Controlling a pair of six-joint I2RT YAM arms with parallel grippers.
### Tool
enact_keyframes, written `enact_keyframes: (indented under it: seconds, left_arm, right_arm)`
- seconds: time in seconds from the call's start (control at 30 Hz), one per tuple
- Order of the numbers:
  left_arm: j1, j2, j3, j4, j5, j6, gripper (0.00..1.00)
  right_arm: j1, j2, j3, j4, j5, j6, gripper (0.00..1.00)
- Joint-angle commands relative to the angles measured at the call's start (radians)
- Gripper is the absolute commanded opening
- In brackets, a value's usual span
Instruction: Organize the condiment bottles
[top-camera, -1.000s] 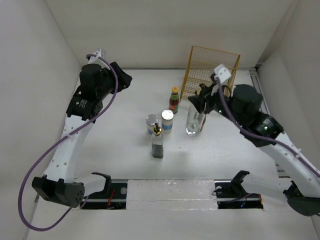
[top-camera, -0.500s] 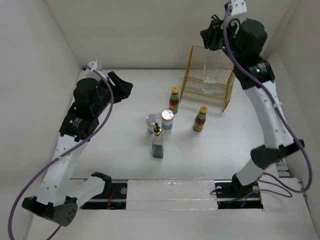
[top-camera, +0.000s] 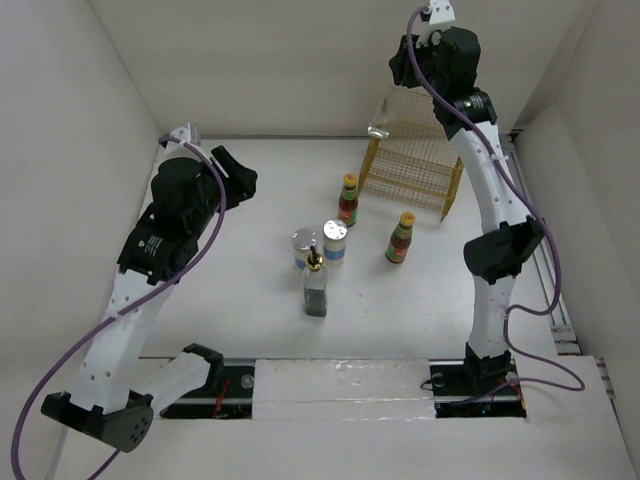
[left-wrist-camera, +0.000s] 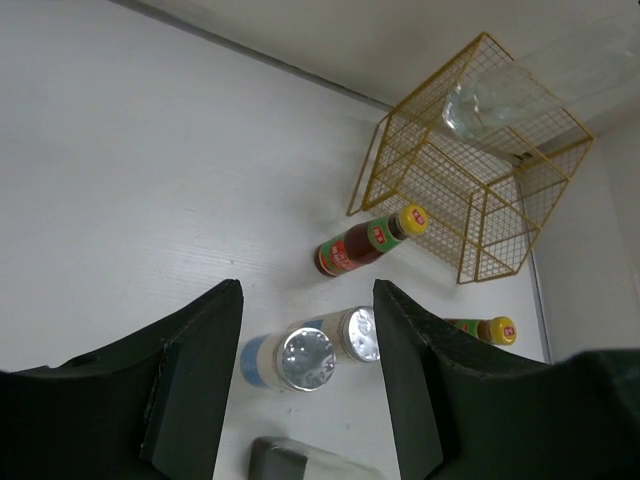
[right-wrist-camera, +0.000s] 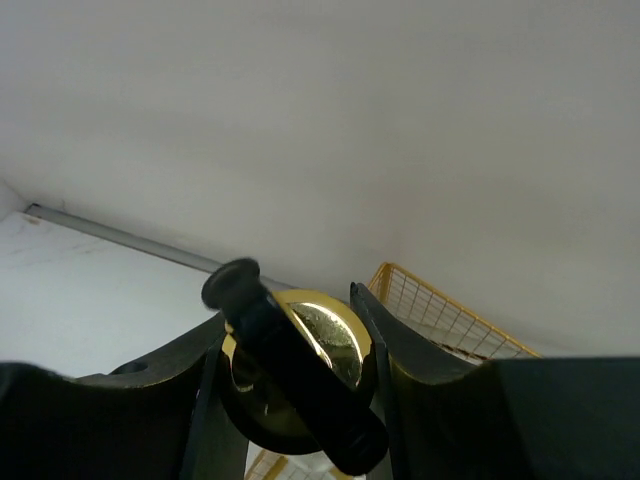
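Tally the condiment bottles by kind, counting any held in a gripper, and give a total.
Clear glass bottles, gold spouts: 2
Red bottles, yellow caps: 2
White cylinders, silver lids: 2
Total: 6

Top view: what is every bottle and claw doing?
Yellow rack: standing.
Held glass bottle: in the air by it.
Other glass bottle: upright.
Red bottles: both upright.
White cylinders: upright, side by side.
Left gripper: open, empty.
Right gripper: shut on held glass bottle.
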Motion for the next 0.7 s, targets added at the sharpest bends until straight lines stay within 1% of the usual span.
enact_keyframes:
  seconds: [0.0,0.1,0.2,0.33,0.47,0.67]
  left_arm:
    - [-0.002,-0.011,0.094,-0.032,-0.091,-0.009,0.51]
    - [0.009,0.000,0.115,-0.041,-0.102,0.001,0.51]
    - [0.009,0.000,0.102,-0.041,-0.092,0.001,0.52]
    - [0.009,0.000,0.068,-0.029,-0.070,0.001,0.52]
    - [0.009,0.000,0.048,0.000,-0.046,0.001,0.52]
    - [0.009,0.020,0.026,0.019,-0.026,0.001,0.52]
  right_arm:
    - [-0.031,-0.018,0.126,0.235,-0.026,0.025,0.00]
    - [-0.062,0.018,0.166,0.246,-0.049,0.066,0.00]
    - [-0.062,0.008,0.157,0.278,-0.060,0.077,0.00]
    - [-0.062,-0.003,0.157,0.338,-0.025,0.077,0.00]
    - [-0.088,0.020,0.182,0.361,-0.025,0.077,0.00]
    - [-0.108,0.052,0.182,0.461,-0.002,0.077,0.00]
